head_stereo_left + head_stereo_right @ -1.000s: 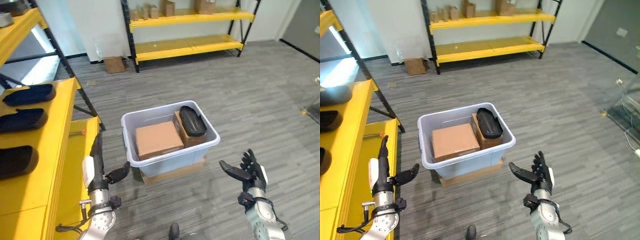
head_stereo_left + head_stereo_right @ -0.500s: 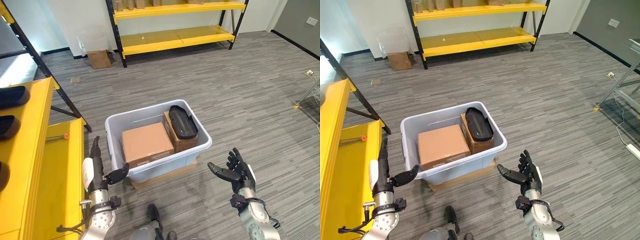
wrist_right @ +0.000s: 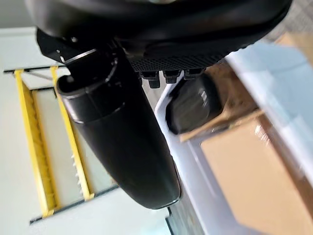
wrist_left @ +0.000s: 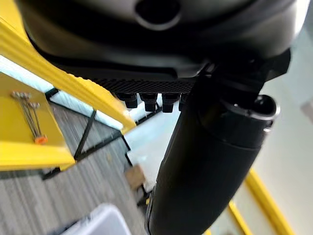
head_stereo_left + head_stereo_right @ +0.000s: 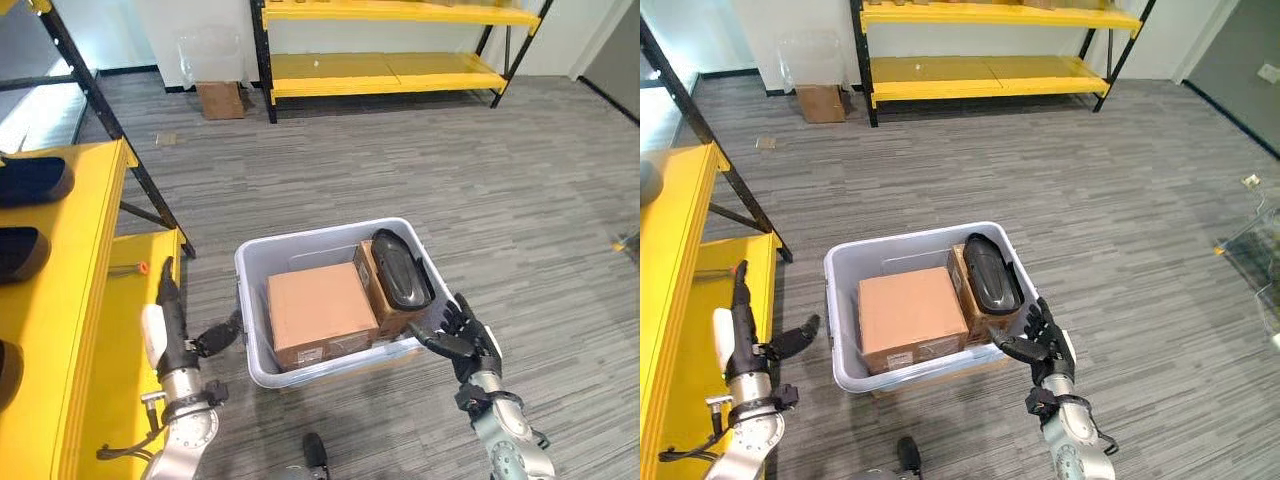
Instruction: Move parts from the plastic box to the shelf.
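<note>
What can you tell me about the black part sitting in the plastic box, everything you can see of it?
The black part is an elongated, rounded shell with a smooth, slightly glossy, plastic-looking surface. It lies lengthwise on top of the smaller cardboard box at the right end of the plastic box, beside the larger cardboard box. The open right hand is at the box's right wall just below it, not touching it. Similar dark parts already lie on the yellow shelf.

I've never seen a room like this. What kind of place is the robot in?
Probably a storeroom or small warehouse: yellow metal shelves stand along the wall, black parts lie on a nearer shelf, and a plastic box of cartons sits on the floor.
</note>
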{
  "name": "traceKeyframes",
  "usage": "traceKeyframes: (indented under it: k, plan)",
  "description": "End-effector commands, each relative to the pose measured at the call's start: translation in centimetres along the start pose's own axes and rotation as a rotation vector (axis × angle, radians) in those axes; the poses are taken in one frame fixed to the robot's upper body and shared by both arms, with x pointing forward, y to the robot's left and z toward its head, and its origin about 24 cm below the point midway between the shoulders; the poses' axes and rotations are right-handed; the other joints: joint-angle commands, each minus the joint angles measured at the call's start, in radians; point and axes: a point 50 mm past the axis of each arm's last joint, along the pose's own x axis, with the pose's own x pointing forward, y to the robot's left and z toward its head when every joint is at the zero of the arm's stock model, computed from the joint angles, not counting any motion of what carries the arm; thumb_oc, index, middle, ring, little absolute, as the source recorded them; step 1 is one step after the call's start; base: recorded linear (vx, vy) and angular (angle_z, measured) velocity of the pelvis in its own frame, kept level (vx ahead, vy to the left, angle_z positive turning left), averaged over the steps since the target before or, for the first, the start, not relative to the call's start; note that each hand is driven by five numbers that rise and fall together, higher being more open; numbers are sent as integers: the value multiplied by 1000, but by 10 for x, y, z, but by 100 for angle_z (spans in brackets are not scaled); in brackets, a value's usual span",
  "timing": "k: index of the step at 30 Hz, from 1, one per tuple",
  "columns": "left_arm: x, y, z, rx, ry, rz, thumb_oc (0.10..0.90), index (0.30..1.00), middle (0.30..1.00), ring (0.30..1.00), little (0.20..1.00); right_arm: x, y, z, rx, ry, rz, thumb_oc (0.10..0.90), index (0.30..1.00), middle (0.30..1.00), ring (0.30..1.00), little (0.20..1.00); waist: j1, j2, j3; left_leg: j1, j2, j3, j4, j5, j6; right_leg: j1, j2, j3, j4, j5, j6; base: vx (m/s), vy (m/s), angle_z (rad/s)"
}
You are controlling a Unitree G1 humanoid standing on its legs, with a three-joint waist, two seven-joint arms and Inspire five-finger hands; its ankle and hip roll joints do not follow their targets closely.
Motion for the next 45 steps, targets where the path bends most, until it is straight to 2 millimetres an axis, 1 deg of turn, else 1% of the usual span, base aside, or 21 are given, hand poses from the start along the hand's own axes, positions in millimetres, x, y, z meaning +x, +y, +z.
traceKeyframes:
  k: [1, 3, 5, 6, 7, 8, 9, 12, 14, 16, 17, 19, 24, 28, 30, 34, 36, 40, 41, 42, 45]
  plan:
    - [18, 16, 30, -39, -195, 69, 900, 1000, 1000, 1000, 1000, 14, 11, 40, 51, -222, 30, 900, 1000, 1000, 1000, 1000, 2, 6, -50, -28, 62, -5, -15, -72, -54, 49, -7, 8, -285, 268, -11, 25, -159, 41]
    - [23, 15, 30, -90, -154, 39, 900, 1000, 1000, 1000, 1000, 14, 6, 46, 68, -261, 19, 900, 1000, 1000, 1000, 1000, -5, 16, -37, -10, 85, -67, -15, -67, -77, 56, -33, 53, -426, 273, -31, 65, -268, 45]
    - [23, 12, 29, -121, -133, 26, 900, 1000, 1000, 1000, 1000, 13, 3, 48, 78, -271, 11, 900, 1000, 1000, 1000, 1000, -14, 15, -31, -2, 89, -106, -15, -68, -85, 61, -55, 101, -525, 309, -24, 146, -352, 70]
    - [20, 9, 32, -128, -151, -18, 900, 1000, 1000, 1000, 1000, 10, -1, 51, 80, -290, -14, 900, 1000, 1000, 1000, 1000, -28, 8, -26, 23, 119, -180, -15, -83, -107, 31, -131, 214, -706, 458, 7, 205, -562, 71]
    - [17, 12, 36, -104, -184, -9, 900, 1000, 1000, 1000, 1000, 11, -3, 52, 81, -289, -21, 900, 1000, 1000, 1000, 1000, -29, 13, -19, 38, 147, -194, -15, -86, -119, -2, -150, 233, -723, 490, 15, 186, -504, 72]
    - [17, 12, 36, -104, -184, -9, 900, 1000, 1000, 1000, 1000, 11, -3, 52, 81, -289, -21, 900, 1000, 1000, 1000, 1000, -29, 15, -19, 39, 149, -194, -15, -87, -120, -1, -148, 232, -724, 489, 15, 104, -424, 75]
    - [11, 19, 38, -90, -218, 19, 900, 1000, 1000, 1000, 1000, 10, -6, 54, 73, -292, -11, 900, 1000, 1000, 1000, 1000, -23, 15, -19, 46, 184, -207, -15, -88, -143, 4, -138, 212, -775, 455, 21, 90, -401, 80]
    - [7, 25, 41, -88, -227, 33, 900, 1000, 1000, 1000, 1000, 7, -5, 59, 48, -306, 36, 900, 1000, 1000, 1000, 1000, -11, -4, -35, 27, 202, -219, -15, -84, -166, 45, -124, 196, -814, 420, 27, 87, -415, 39]
    - [10, 25, 40, -107, -208, 18, 900, 1000, 1000, 1000, 1000, 5, 2, 60, 63, -305, 152, 900, 1000, 1000, 1000, 1000, -6, -22, -46, 15, 213, -217, -15, -71, -179, 90, -114, 183, -814, 403, 29, 91, -473, 13]
    - [12, 25, 39, -174, -176, 13, 900, 1000, 1000, 1000, 1000, 5, 8, 57, 122, -269, 238, 900, 1000, 1000, 1000, 1000, -2, -28, -50, 10, 239, -199, -15, -52, -203, 107, -106, 152, -814, 383, 15, 34, -317, 22]
    - [12, 25, 32, -336, -60, -1, 900, 1000, 1000, 1000, 1000, 5, 7, 54, 160, -240, 279, 900, 1000, 1000, 1000, 1000, 2, -24, -51, 3, 260, -193, -15, -38, -224, 121, -98, 133, -814, 357, -2, 36, -218, 4]
    - [3, 17, 27, -368, -26, -9, 900, 1000, 1000, 1000, 1000, 6, 5, 52, 127, -203, 267, 900, 1000, 1000, 1000, 1000, 6, -21, -58, 3, 306, -164, -15, -3, -252, 145, -88, 95, -813, 327, -27, 41, -209, -7]
    - [1, 22, 31, -350, -57, 37, 900, 1000, 1000, 1000, 1000, 7, -12, 60, 83, -205, 205, 900, 1000, 1000, 1000, 1000, -2, 6, -52, 27, 329, -132, -15, 24, -258, 156, -92, 99, -814, 315, -42, 7, 3, -10]
    - [3, 26, 12, -435, 103, 95, 900, 1000, 1000, 1000, 1000, 1, -26, 52, 4, -180, 62, 900, 1000, 1000, 1000, 1000, -42, 17, -76, 53, 321, -106, -15, -3, -260, 149, -103, 129, -814, 322, -23, 45, 39, -37]
    - [1, 26, 9, -396, 105, 90, 900, 1000, 1000, 1000, 1000, 1, -33, 52, -33, -188, -3, 900, 1000, 1000, 1000, 1000, -58, 14, -83, 71, 325, -90, -15, -16, -256, 146, -104, 143, -814, 327, -19, 84, -11, -22]
    - [0, 34, 8, -352, 111, 75, 900, 1000, 1000, 1000, 1000, -7, -46, 84, -300, -330, -95, 900, 1000, 1000, 1000, 1000, -75, 1, -85, 90, 333, -62, -15, -38, -249, 143, -94, 161, -814, 328, -11, 58, -89, -14]
    - [0, 36, 7, -341, 105, 32, 900, 1000, 1000, 1000, 1000, -11, -50, 115, -641, -452, -168, 900, 1000, 1000, 1000, 1000, -80, -6, -82, 91, 334, -54, -15, -45, -245, 136, -86, 168, -814, 330, -8, 36, -149, -5]
    - [4, 37, 7, -336, 95, -64, 900, 1000, 1000, 1000, 1000, -13, -57, 151, -1017, -565, -247, 900, 1000, 1000, 1000, 1000, -80, -15, -78, 91, 334, -51, -15, -49, -243, 132, -76, 177, -814, 336, -4, 68, -126, -7]
    - [6, 38, 8, -332, 85, -70, 900, 1000, 1000, 1000, 1000, -13, -57, 157, -1059, -581, -249, 900, 1000, 1000, 1000, 1000, -81, -18, -76, 90, 335, -50, -15, -49, -243, 130, -75, 178, -814, 336, -3, 51, -227, -1]
    - [11, 38, 13, -317, 50, -111, 900, 1000, 1000, 1000, 1000, -14, -55, 173, -1172, -654, -268, 900, 1000, 1000, 1000, 1000, -81, -24, -67, 83, 340, -47, -15, -48, -243, 119, -70, 178, -814, 340, -2, -22, -192, -4]
    - [24, 37, 28, -323, -9, -157, 900, 1000, 1000, 1000, 1000, -15, -39, 212, -1321, -814, -291, 900, 1000, 1000, 1000, 1000, -82, -28, -44, 52, 353, -45, -15, -44, -247, 78, -59, 184, -814, 347, -3, -96, -183, -5]
